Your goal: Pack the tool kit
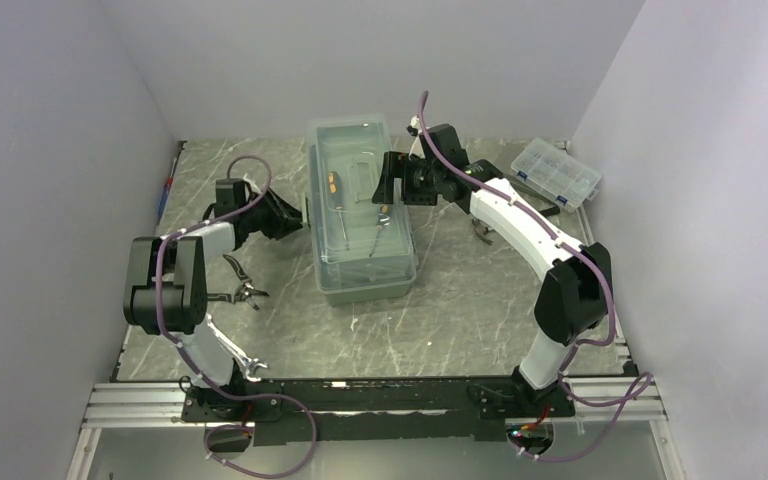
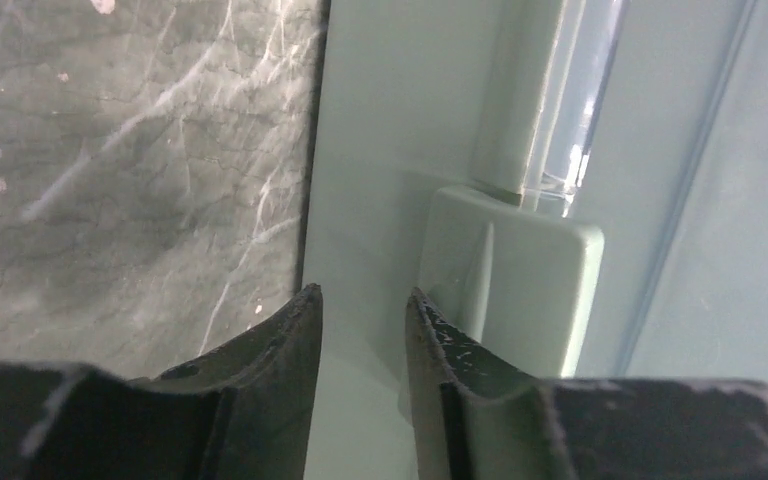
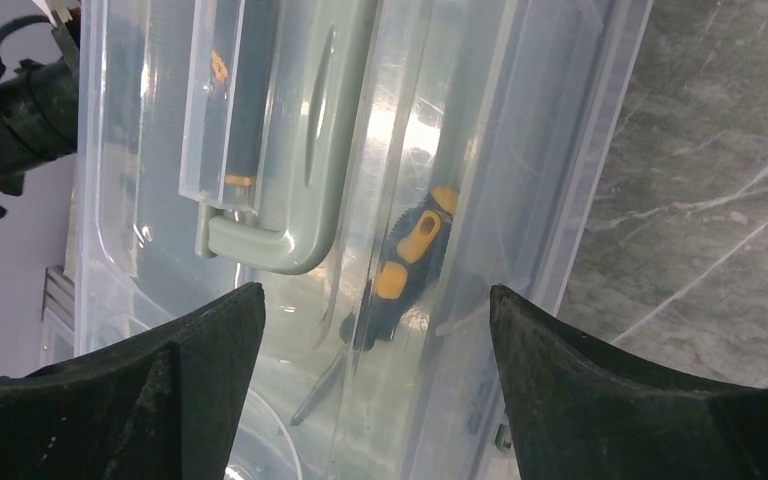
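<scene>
The sage-green toolbox (image 1: 360,215) sits mid-table with its translucent lid (image 3: 520,150) down, yet pliers (image 1: 240,288) lie on the table left of the toolbox. Latching it now would likely leave the kit short.

The left gripper (image 1: 295,215) is at the toolbox's left wall, its fingers (image 2: 290,330) a narrow gap apart with nothing between them. A fingertip could skid off the smooth plastic, or the push could shove the toolbox sideways. The right gripper (image 1: 392,182) hovers over the toolbox, spread wide and empty. If it comes down badly it could flex the lid or snag the handle (image 3: 305,120).

Only the left wrist view shows the latch (image 2: 515,285) just beside the fingertips; I cannot confirm contact. The right wrist view and the top view show a black-and-orange screwdriver (image 3: 410,260) inside the toolbox. Only the top view shows the loose pliers and the clear organizer box (image 1: 557,172) right of the toolbox.
</scene>
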